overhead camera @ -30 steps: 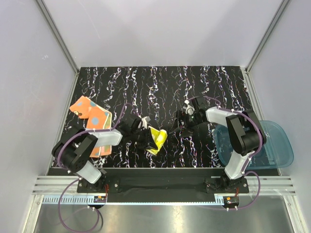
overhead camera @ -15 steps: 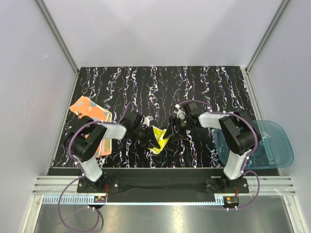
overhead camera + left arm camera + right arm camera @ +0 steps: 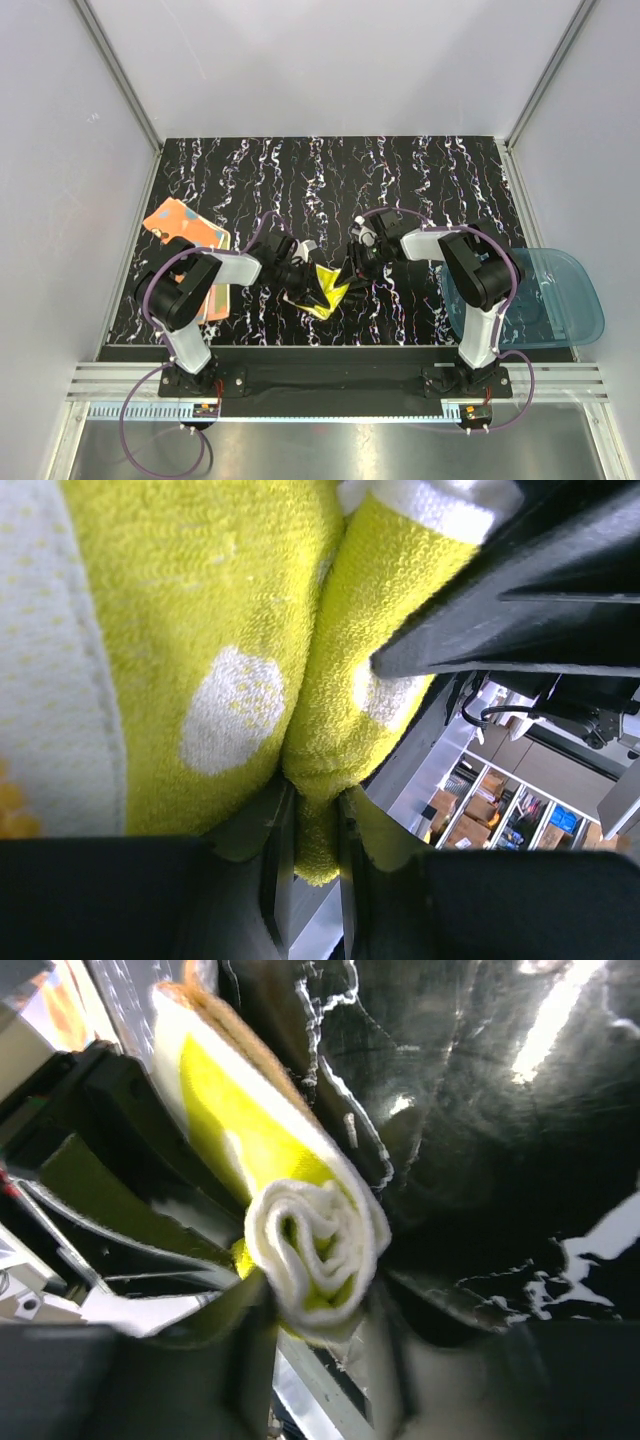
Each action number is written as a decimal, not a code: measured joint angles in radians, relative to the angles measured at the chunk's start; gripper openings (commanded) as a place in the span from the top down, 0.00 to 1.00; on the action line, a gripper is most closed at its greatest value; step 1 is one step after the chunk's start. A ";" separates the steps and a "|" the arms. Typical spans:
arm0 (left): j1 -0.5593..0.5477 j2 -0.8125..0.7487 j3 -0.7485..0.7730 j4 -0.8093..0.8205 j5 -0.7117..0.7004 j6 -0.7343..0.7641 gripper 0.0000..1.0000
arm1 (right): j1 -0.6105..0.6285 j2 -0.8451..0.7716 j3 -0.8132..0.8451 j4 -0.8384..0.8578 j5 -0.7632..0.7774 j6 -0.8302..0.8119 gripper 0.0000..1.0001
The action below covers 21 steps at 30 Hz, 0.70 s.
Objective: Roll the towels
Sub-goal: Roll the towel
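Note:
The yellow towel (image 3: 326, 289) lies partly rolled on the black marbled table, between my two grippers. My left gripper (image 3: 298, 281) is shut on a fold of it; in the left wrist view the yellow cloth (image 3: 250, 630) with pale dots fills the upper left of the frame and a tuck of it is pinched in my left gripper (image 3: 308, 825). In the right wrist view the towel's rolled end (image 3: 315, 1245) shows as a spiral. My right gripper (image 3: 320, 1295) presses its fingers against both sides of that roll. The orange towel (image 3: 183, 229) with blue dots lies flat at the left, partly under the left arm.
A translucent blue tray (image 3: 572, 300) overhangs the table's right edge beside the right arm's base. Grey walls with metal rails enclose the table (image 3: 330, 180) on three sides. The right gripper's black body (image 3: 540, 580) crowds the upper right of the left wrist view.
My right gripper has moved left to the yellow towel and closed from wide open onto its rolled end. The left arm has shifted right, still holding the towel.

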 measured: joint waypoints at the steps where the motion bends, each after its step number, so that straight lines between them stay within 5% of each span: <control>1: 0.000 0.000 0.000 -0.002 0.001 0.001 1.00 | 0.000 0.003 0.000 0.000 0.001 0.000 0.67; 5: 0.000 0.000 0.006 -0.014 -0.001 0.003 0.97 | 0.004 0.005 -0.001 -0.003 0.015 0.000 0.72; 16: -0.012 -0.090 0.034 -0.176 -0.172 0.063 0.64 | 0.013 0.005 0.006 -0.038 0.035 0.003 0.76; 21: -0.023 -0.148 0.034 -0.237 -0.267 0.083 0.61 | 0.016 0.001 0.018 -0.073 0.056 0.005 0.77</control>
